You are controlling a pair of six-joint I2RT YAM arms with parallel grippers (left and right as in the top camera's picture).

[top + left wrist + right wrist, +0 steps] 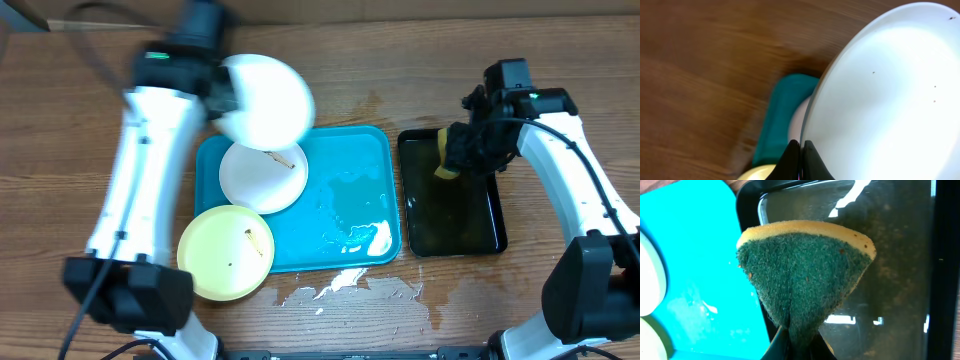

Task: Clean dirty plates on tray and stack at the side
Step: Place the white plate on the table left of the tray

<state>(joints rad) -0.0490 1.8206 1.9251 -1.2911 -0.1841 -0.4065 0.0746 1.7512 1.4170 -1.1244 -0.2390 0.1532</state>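
Left hand [801,150] clamped on white plate [270,100] rim above blue tray [350,160] far-left corner, right hand [799,342] pinching sponge [805,275] over black tray [455,220] beside it.

We read no text, label, brand, number or sign in any of the three views. The plates [262,175], the turquoise tray [350,160], the black tray [455,215] and the sponge [805,275] all show surfaces without writing.
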